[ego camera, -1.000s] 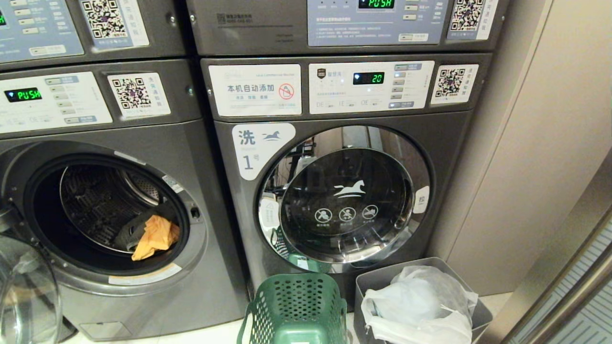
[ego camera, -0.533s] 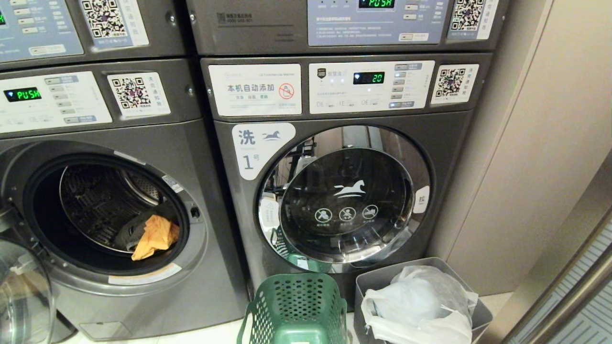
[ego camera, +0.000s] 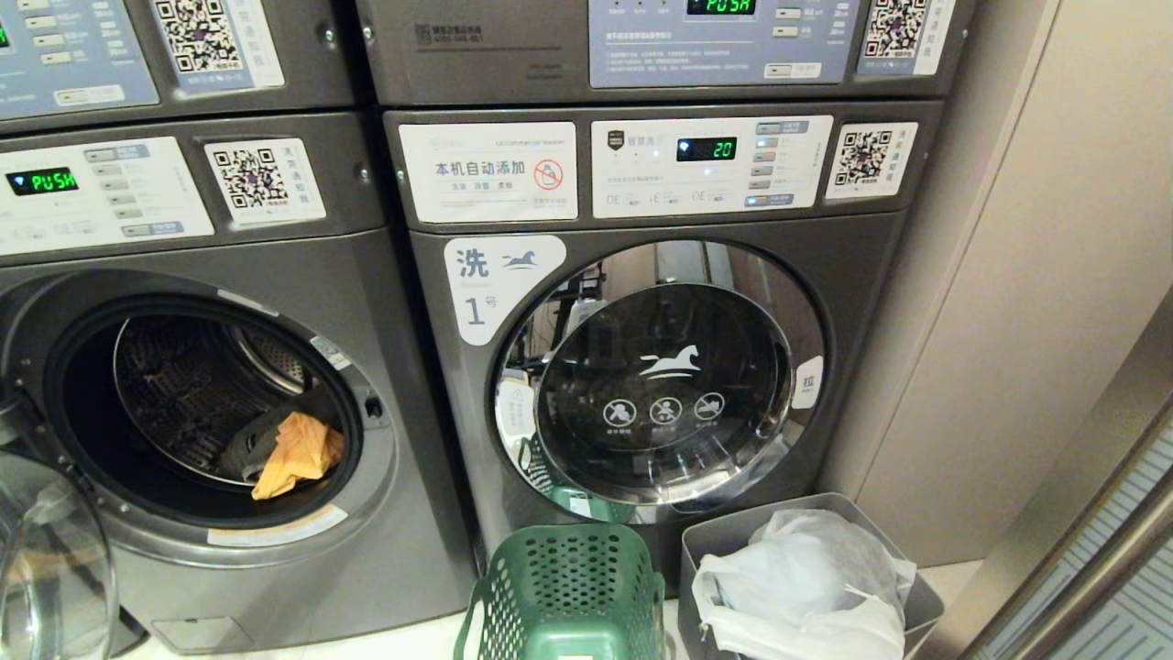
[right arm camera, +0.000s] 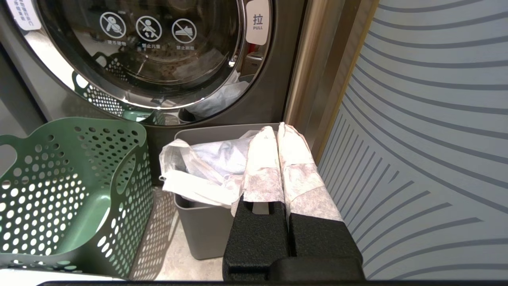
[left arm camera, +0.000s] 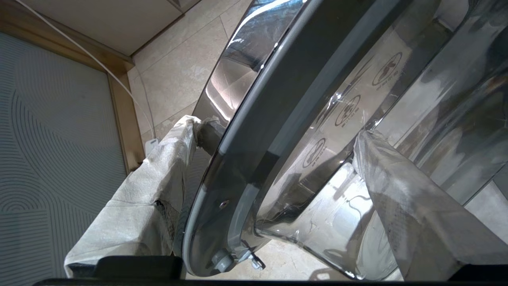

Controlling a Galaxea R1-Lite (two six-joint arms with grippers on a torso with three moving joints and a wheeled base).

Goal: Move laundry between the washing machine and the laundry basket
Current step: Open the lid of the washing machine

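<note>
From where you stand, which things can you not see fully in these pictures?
- Open door: head view, cut off by the left and bottom edges.
- Dark laundry: head view, partly hidden by the orange cloth; what kind, unclear.
- Green basket: head view, bottom edge cuts it; its floor is partly hidden.
- Grey bin: right wrist view, white bag and shut right claw cover the contents.
- Left claw: not in the head view.

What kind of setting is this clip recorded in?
Most likely a shared, pay-per-use laundry room: stacked grey washing machines with QR code stickers on their control panels, clothes in the open drum, and a green laundry basket on the tiled floor.
</note>
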